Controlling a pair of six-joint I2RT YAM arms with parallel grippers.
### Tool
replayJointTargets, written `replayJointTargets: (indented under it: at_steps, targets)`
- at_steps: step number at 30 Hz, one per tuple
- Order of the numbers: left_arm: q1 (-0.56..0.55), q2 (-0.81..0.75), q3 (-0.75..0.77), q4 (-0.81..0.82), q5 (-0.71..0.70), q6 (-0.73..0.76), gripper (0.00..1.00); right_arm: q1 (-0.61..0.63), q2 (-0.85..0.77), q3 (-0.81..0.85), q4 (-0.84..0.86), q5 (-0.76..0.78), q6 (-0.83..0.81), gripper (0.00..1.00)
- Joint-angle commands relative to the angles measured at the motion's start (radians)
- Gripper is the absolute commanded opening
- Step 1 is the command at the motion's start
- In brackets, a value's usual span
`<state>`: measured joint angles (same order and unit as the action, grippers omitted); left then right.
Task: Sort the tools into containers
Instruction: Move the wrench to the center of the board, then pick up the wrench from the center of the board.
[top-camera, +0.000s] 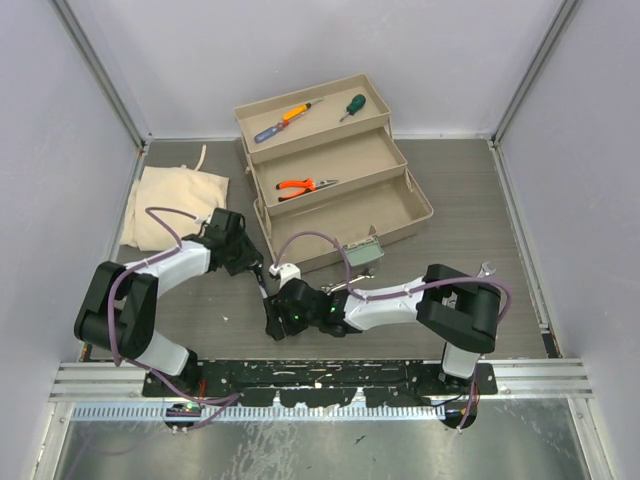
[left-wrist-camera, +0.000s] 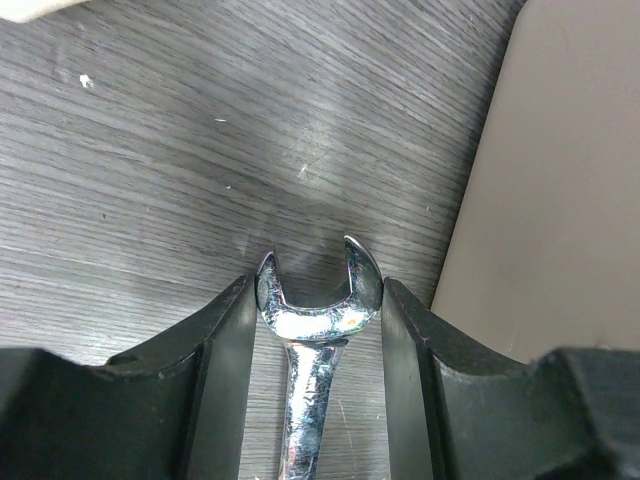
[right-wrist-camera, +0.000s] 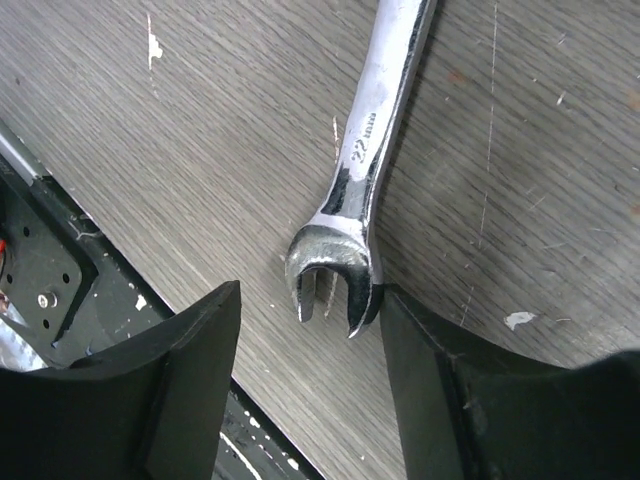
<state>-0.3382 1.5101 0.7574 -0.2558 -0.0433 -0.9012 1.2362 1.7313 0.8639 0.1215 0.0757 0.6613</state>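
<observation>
Presently we find the left gripper (left-wrist-camera: 320, 295) clamped on the head of a silver wrench (left-wrist-camera: 318, 335) over the table (left-wrist-camera: 150, 150), beside the toolbox (left-wrist-camera: 560, 150); the right gripper (right-wrist-camera: 310, 300) straddles its other end, jaws apart.

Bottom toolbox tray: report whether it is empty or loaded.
Empty: the bottom tray shows only bare floor; pliers lie in the middle tray, screwdrivers in the top tray.

Place: you're in a robot lab cell | Signs: blank grey walls (top-camera: 330, 50) around the worktop (top-camera: 470, 200), aluminium rail (top-camera: 540, 378) along its near edge
</observation>
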Motion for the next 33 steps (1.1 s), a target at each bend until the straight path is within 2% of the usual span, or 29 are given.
replayJointTargets:
  at_steps: [1,10,15,20,25,29,33]
  targets:
    - [0.004,0.028,-0.057,-0.022,0.004,-0.023,0.29,0.006,0.042,0.043,0.006,0.013,0.02,0.59]
    - [0.004,-0.005,-0.094,-0.014,0.007,-0.052,0.28,0.006,0.134,0.087,-0.046,0.088,0.02,0.47]
    - [0.004,-0.02,-0.105,-0.016,0.003,-0.056,0.28,0.006,0.16,0.111,-0.071,0.102,0.005,0.34]
    - [0.004,-0.045,-0.107,-0.017,0.005,-0.064,0.28,0.006,0.16,0.119,-0.088,0.106,-0.012,0.18]
    - [0.006,-0.082,-0.094,-0.021,0.021,-0.066,0.33,0.006,0.137,0.133,-0.123,0.132,-0.035,0.06]
    - [0.013,-0.11,-0.076,-0.03,0.025,-0.061,0.36,0.006,0.135,0.147,-0.144,0.175,-0.046,0.05]
    - [0.022,-0.111,-0.069,-0.036,0.026,-0.048,0.29,0.006,0.14,0.147,-0.139,0.167,-0.034,0.12]
